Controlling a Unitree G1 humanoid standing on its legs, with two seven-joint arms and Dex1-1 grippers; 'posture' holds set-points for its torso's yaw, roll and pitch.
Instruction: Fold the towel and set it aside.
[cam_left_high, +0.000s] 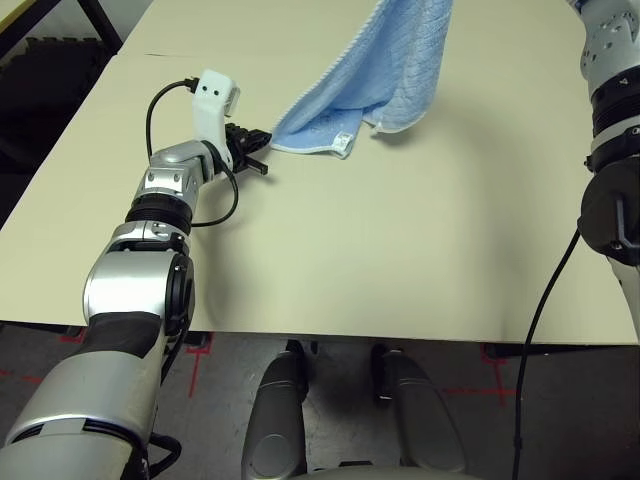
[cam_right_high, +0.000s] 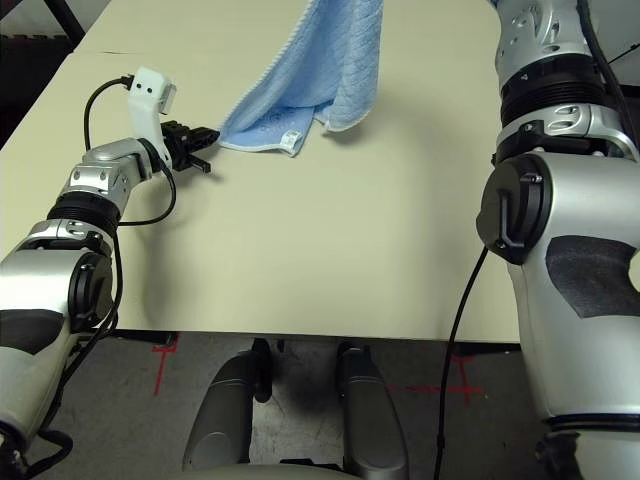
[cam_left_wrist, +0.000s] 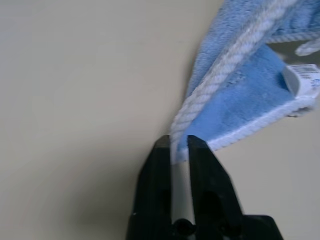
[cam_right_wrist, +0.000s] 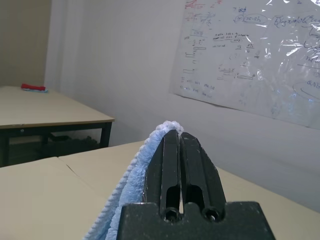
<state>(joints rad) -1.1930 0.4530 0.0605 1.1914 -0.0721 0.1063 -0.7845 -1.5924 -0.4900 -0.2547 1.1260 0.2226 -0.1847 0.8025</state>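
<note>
Your left hand (cam_left_wrist: 179, 142) has its fingers slightly apart around the low corner of the light-blue, white-edged towel (cam_left_high: 405, 70), which slants up and away to your clamped right hand (cam_right_wrist: 181, 134).

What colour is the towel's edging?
White, standing out against the light-blue towel; the left wrist view shows it best.

In the left eye view, the pale counter (cam_left_high: 400, 240) is spanning the frame, with grey floor (cam_left_high: 230, 410) bearing red tape marks along the bottom. In the right wrist view, a whiteboard sheet (cam_right_wrist: 240, 60) covered in handwriting is hanging upper right on a white wall (cam_right_wrist: 130, 60); another table (cam_right_wrist: 45, 110) is standing at left.
</note>
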